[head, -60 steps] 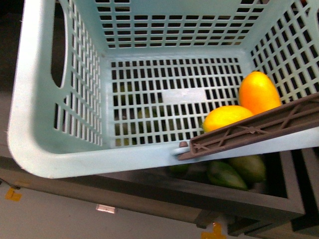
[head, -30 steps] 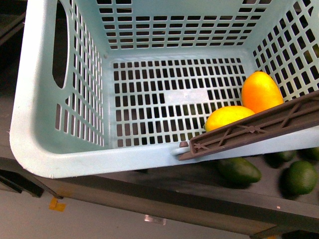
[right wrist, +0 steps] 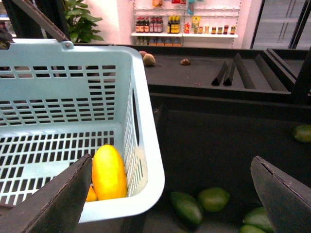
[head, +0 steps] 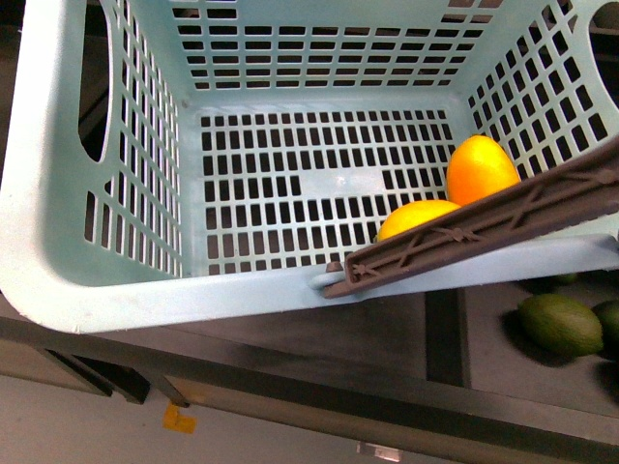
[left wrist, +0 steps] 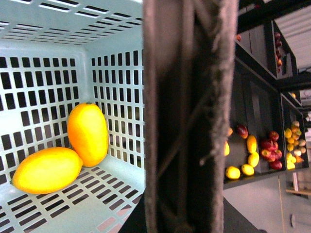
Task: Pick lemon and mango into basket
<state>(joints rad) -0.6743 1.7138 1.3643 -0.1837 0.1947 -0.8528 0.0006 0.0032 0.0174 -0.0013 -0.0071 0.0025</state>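
Mango (head: 480,168) and lemon (head: 414,217) lie touching at the teal basket's (head: 58,193) right; smooth, firm, likely slippery, best gripped mid-body. Right gripper (right wrist: 175,194) gapes empty; left gripper's state hidden.

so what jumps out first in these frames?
Two bright yellow-orange fruits, the mango and the lemon, touching in a corner of the teal basket. The brown handle crosses in front of them, and dark green fruits lie outside the basket.
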